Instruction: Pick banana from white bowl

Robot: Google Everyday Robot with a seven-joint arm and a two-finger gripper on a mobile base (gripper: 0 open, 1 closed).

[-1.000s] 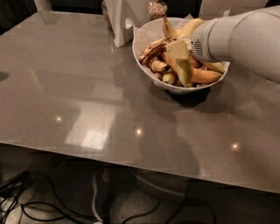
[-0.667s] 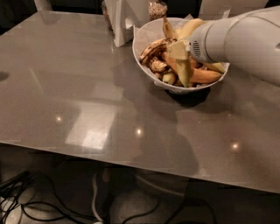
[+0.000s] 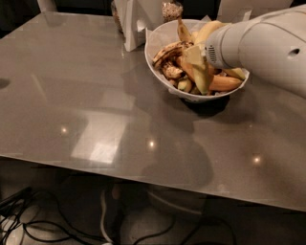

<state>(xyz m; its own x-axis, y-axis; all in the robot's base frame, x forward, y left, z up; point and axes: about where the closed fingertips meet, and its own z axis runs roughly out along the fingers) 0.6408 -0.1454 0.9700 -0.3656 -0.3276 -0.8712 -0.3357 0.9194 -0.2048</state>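
The white bowl (image 3: 160, 34) stands on the grey table at the back right and holds several bananas. The pale yellow, curved banana (image 3: 206, 30) lies at the bowl's far side, partly hidden behind my arm. Brown-spotted bananas (image 3: 167, 50) lie on the left and an orange-yellow one (image 3: 224, 84) at the front right. My gripper (image 3: 198, 72) reaches in from the right and is down among the bananas in the middle of the bowl. The white arm (image 3: 263, 43) covers the bowl's right side.
A white upright object (image 3: 136, 21) and a jar (image 3: 172, 9) stand just behind the bowl on the left. The table's front edge (image 3: 143, 179) runs across the lower view, with cables (image 3: 57, 225) on the floor beneath.
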